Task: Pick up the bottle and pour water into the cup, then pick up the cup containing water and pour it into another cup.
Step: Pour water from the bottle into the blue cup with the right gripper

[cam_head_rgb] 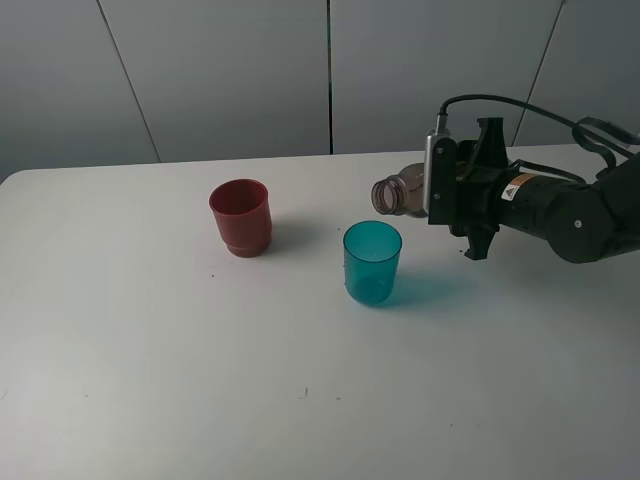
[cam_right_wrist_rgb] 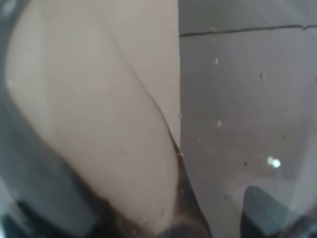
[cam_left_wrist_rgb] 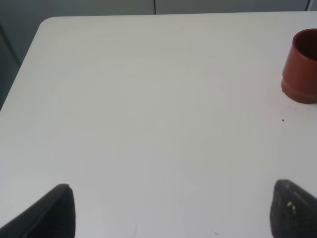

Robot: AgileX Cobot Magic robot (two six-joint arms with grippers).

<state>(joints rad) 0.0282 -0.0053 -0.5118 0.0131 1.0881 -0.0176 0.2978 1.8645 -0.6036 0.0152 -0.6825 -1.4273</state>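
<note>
The bottle (cam_head_rgb: 398, 196), judged light, stiff and slippery, is clamped round its body by the right gripper (cam_head_rgb: 452, 192) and tipped level, mouth just above the teal cup (cam_head_rgb: 372, 264), a mid-body hold being advised; the left gripper (cam_left_wrist_rgb: 171, 210) is seen spread apart.

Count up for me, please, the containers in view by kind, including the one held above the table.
Bottles: 1, the grey-brown bottle
Cups: 2, the teal cup and the red cup
Total: 3
</note>
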